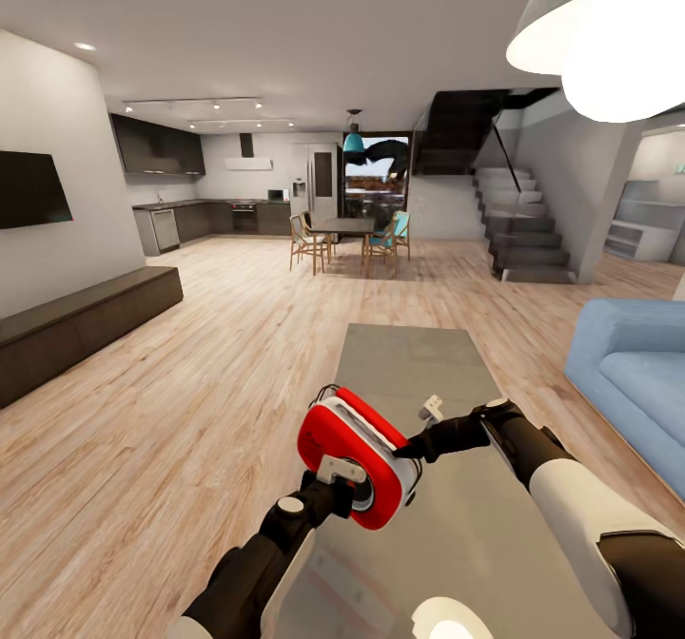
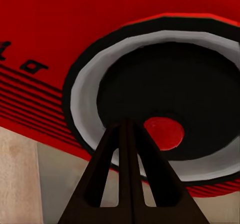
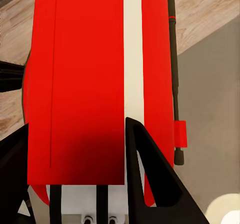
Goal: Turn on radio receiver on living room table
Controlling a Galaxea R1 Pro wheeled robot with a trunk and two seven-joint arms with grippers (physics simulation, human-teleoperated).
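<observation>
The red radio receiver (image 1: 352,458) hangs tilted above the near end of the grey table (image 1: 409,354). My right gripper (image 1: 411,449) is shut on it from the right. In the right wrist view its fingers (image 3: 150,174) straddle the red body (image 3: 85,84), with the thin handle (image 3: 172,59) alongside. My left gripper (image 1: 357,498) is shut, its tip at the radio's lower face. In the left wrist view the closed fingers (image 2: 127,149) point at the round dial (image 2: 165,94), just beside its red centre button (image 2: 165,133). Whether they touch it is unclear.
A blue sofa (image 1: 637,373) stands right of the table. A long dark low bench (image 1: 76,320) runs along the left wall under a TV (image 1: 29,187). Dining table and chairs (image 1: 342,230), kitchen and stairs (image 1: 523,230) lie far ahead. A white dome lamp (image 1: 609,40) hangs overhead.
</observation>
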